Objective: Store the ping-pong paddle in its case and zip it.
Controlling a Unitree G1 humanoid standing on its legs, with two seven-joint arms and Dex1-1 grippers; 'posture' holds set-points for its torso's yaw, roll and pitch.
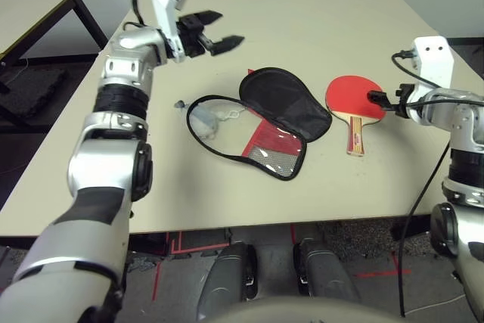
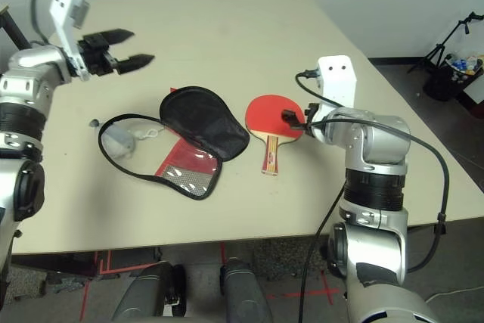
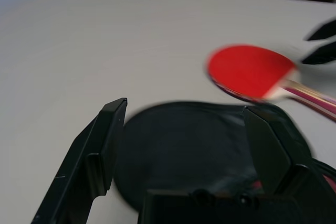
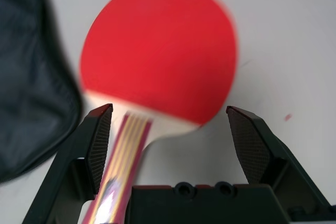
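The ping-pong paddle [image 1: 352,96] lies flat on the table, red face up, with its striped wooden handle [image 1: 355,138] pointing toward the front edge. Left of it the case [image 1: 266,144] lies unzipped, its black-lined flap [image 1: 286,102] folded back toward the paddle. My right gripper [image 1: 376,99] is open, low at the right edge of the red face; in the right wrist view the paddle [image 4: 157,51] sits ahead of the open fingers [image 4: 100,129]. My left gripper [image 1: 215,32] is open, raised above the table behind the case. Ahead of it lie the flap [image 3: 189,145] and the paddle [image 3: 247,72].
A small grey pouch [image 1: 203,119] on a white cord lies within the case's open zipper loop. A small dark bit [image 1: 179,104] sits on the table left of it. A second table [image 1: 38,5] stands far left. A black cable [image 2: 423,149] hangs by my right arm.
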